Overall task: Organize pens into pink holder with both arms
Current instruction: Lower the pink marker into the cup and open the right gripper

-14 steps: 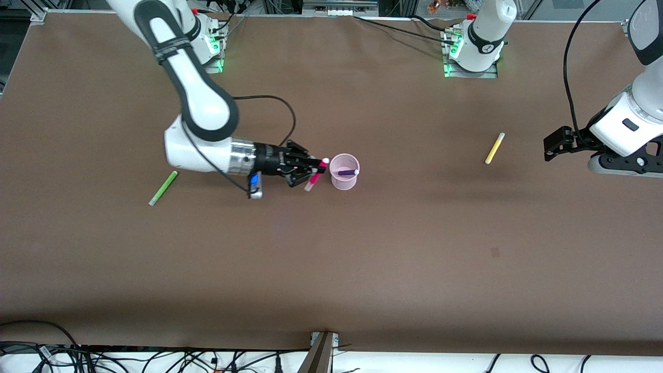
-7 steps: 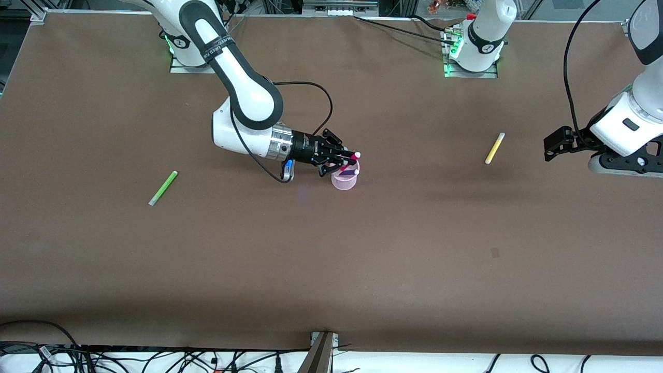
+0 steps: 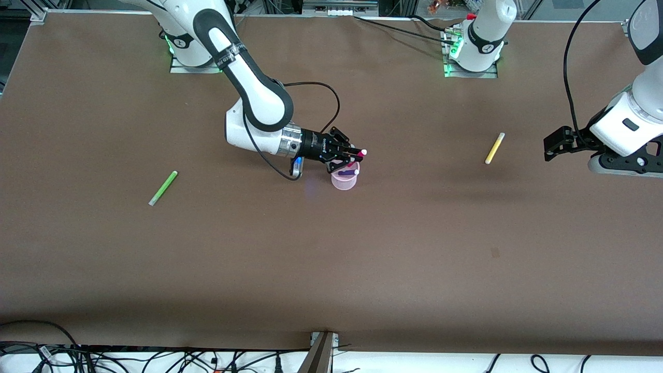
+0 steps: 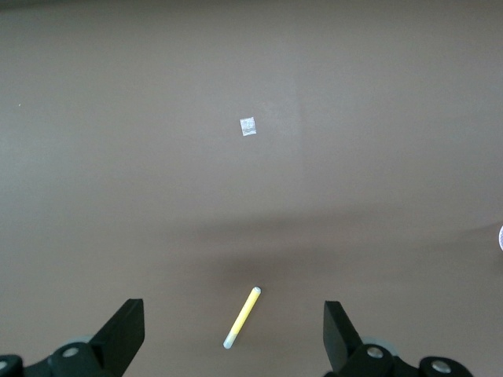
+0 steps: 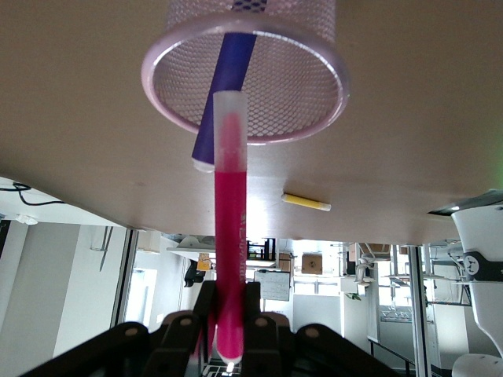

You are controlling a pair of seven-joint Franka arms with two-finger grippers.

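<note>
Four pens show: the green pen [image 3: 163, 188] lies toward the right arm's end of the table. Next, the right gripper [image 3: 348, 158] clamps the magenta pen [image 3: 356, 154] over the pink holder [image 3: 344, 181], where the purple pen [image 3: 348, 172] leans. The yellow pen [image 3: 494, 148] lies toward the left arm's end, near the waiting left gripper [image 3: 553, 146], fingers spread.

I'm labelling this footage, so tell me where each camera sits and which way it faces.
Front view: high across the table, facing both arms; right gripper over the pale pink mesh cup.
Left wrist view: looks down between open fingers at the slim yellow pen.
Right wrist view: looks along the gripped magenta pen into the cup.
Shared: the yellow pen shows in all three.
</note>
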